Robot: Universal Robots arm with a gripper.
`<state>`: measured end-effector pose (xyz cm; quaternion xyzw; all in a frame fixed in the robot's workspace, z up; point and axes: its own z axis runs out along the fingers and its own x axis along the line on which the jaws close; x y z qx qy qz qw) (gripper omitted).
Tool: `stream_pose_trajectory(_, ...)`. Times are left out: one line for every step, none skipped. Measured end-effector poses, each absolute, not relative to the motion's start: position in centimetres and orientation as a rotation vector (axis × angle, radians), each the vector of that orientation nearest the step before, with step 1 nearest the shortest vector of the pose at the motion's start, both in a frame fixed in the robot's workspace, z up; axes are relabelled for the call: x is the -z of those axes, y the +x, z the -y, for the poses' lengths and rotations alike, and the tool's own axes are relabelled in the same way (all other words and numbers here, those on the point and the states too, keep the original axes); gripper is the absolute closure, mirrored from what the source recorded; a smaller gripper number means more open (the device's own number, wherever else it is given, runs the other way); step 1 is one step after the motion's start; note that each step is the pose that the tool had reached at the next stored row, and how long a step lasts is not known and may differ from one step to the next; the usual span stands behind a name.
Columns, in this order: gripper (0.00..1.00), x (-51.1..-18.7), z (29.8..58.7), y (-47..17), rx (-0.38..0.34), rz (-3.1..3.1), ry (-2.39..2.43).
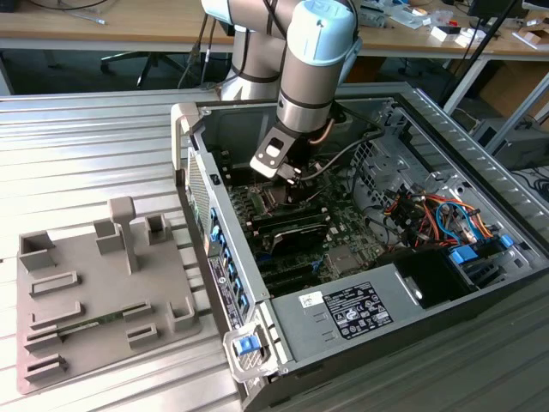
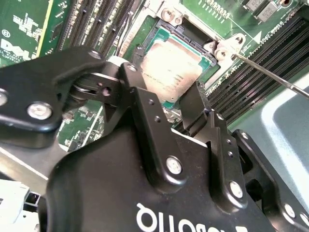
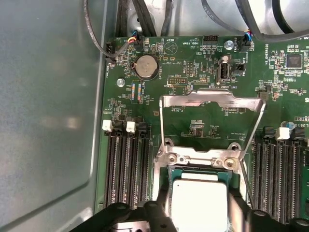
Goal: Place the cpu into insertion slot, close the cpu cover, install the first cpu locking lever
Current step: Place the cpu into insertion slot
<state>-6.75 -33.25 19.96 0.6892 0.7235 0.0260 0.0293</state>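
Observation:
The cpu [image 3: 199,200] lies flat in the insertion slot [image 3: 167,181], silvery face up, with a green edge showing around it. The same cpu [image 2: 173,65] sits between my two black fingers [image 2: 131,72], which do not yet press against its opposite edges. My gripper [image 2: 164,83] is closing on the cpu, low over the motherboard inside the case [image 1: 287,174]. The cpu cover [image 3: 212,99] stands open and upright behind the slot, hinged at the screwed metal bracket. A thin metal locking lever [image 2: 270,77] sticks out beside the slot.
Black memory slots [image 3: 126,164] flank the socket on both sides. The grey case wall [image 3: 48,121] and loose cables [image 3: 120,34] are close by. At the exterior view's left, a grey fixture plate [image 1: 94,292] lies on the ribbed table.

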Motion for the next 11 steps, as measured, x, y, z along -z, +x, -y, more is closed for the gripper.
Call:
stream_pose_trajectory(0.46, -19.95, 33.25, -6.74, -0.081, -2.232, 2.126)
stream_pose_trajectory(0.46, -19.94, 33.24, -6.74, -0.081, -2.232, 2.126)
stream_pose_trajectory(0.46, -19.94, 33.24, -6.74, -0.082, -2.232, 2.126)
stream_pose_trajectory(0.46, -19.94, 33.24, -6.74, -0.082, -2.232, 2.126)
stream_pose_trajectory(0.46, -19.94, 33.25, -6.74, -0.082, -2.232, 2.126)
stream_pose_trajectory(0.46, -19.94, 33.25, -6.74, -0.082, -2.232, 2.126)
stream_pose_trajectory(0.46, -19.94, 33.25, -6.74, -0.082, -2.232, 2.126)
stream_pose_trajectory(0.46, -19.93, 33.25, -6.73, -0.082, -2.232, 2.126)
stream_pose_trajectory(0.46, -19.93, 33.26, -6.72, -0.081, -2.232, 2.126)
stream_pose_trajectory(0.46, -19.91, 33.26, -6.71, -0.081, -2.231, 2.127)
stream_pose_trajectory(0.46, -19.88, 33.26, -6.7, -0.081, -2.23, 2.127)
